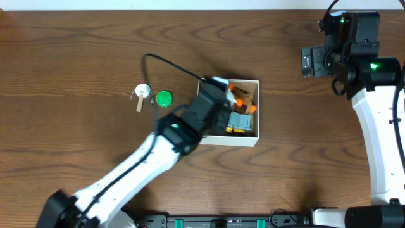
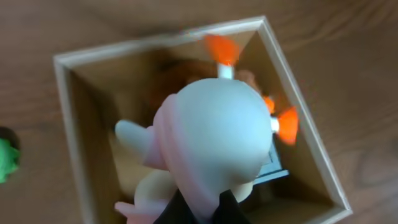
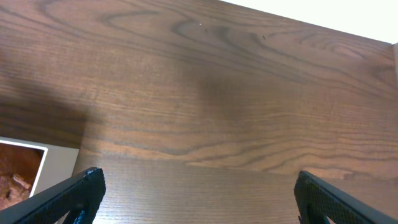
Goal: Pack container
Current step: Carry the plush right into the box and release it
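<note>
Dark wood worktop point(image 1: 76, 50). Left hand point(image 1: 212, 101) pinches a pale toy point(image 2: 217, 130) over the part-filled container point(image 1: 255, 136); we note green piece point(image 1: 164, 98) and white piece point(image 1: 143, 92) not yet packed. Right hand point(image 3: 199, 193) spread, empty.

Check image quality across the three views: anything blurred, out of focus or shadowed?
Overhead: sharp except for the motion-blurred left arm and gripper, evenly lit, no glare. Left wrist: the white toy is close to the lens and soft; the container rim behind it is slightly blurred too. Right wrist: table grain crisp, a soft shadow darkens the left side, the fingers show near-black.
</note>
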Robot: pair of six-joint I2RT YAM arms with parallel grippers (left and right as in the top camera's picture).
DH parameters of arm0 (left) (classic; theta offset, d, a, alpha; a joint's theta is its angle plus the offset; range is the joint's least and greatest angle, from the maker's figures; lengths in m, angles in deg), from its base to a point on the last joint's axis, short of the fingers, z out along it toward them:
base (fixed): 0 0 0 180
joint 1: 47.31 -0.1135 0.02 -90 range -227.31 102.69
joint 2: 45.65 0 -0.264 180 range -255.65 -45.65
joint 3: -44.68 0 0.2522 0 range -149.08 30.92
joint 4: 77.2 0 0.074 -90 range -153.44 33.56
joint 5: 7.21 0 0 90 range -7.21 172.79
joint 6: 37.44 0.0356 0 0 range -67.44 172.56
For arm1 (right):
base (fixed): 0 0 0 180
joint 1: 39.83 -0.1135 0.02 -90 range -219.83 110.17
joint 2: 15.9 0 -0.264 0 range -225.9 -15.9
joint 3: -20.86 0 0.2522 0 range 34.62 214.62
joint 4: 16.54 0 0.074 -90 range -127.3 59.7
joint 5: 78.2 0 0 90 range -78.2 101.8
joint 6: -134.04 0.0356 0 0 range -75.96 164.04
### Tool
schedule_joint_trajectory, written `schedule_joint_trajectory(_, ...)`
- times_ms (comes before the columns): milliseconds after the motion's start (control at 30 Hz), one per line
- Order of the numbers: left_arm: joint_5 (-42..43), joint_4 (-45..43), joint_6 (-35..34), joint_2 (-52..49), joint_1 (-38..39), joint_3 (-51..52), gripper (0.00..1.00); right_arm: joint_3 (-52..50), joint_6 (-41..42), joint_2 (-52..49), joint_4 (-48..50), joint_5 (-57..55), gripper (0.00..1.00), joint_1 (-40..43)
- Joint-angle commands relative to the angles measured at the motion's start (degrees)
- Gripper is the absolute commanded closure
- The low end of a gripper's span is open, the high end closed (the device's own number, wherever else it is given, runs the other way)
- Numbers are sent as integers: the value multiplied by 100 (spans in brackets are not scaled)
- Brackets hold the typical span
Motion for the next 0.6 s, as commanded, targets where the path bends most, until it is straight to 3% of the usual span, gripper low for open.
schedule_joint_trajectory(0, -527, -57, -286, -352, 85, -52, 94, 28, 61, 37, 9, -15, 1, 17)
schedule_joint_trajectory(200, -1322, 229, -654, -487, 83, -52, 94, 28, 61, 37, 9, -15, 1, 17)
schedule_joint_trajectory(367, -1305, 592, -1456, -505, 85, -52, 94, 28, 61, 37, 9, -15, 1, 17)
schedule_joint_trajectory(567, -1088, 669, -1545, -525, 85, -52, 93, 28, 61, 37, 9, -15, 1, 17)
